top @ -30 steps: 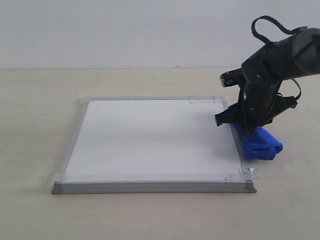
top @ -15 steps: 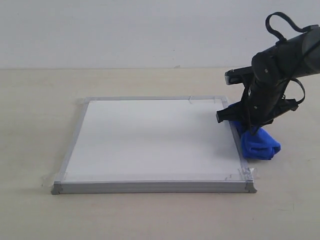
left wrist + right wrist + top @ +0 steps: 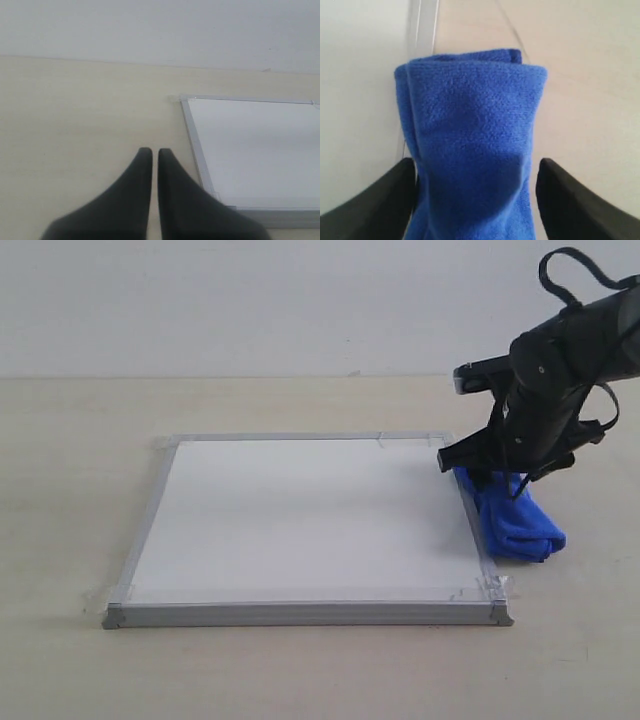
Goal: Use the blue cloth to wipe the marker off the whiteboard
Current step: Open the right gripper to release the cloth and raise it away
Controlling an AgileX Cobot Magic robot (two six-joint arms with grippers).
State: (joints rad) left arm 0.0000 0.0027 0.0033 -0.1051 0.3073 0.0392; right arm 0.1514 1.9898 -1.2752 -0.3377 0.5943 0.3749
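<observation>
The whiteboard lies flat on the table, its white face showing no red marker line in any view. The blue cloth lies bunched on the table against the board's right frame, partly over it. My right gripper hangs just above the cloth's far end. In the right wrist view the right gripper is open, the blue cloth between its fingers with a gap on one side. My left gripper is shut and empty over bare table beside the whiteboard. It is outside the exterior view.
Clear tape holds the board's corners to the light wooden table. A plain white wall rises behind the table. The board's silver frame runs beside the cloth.
My right arm has risen and shifted slightly right, away from the board. The cloth lies on the table beside the frame and stays there.
</observation>
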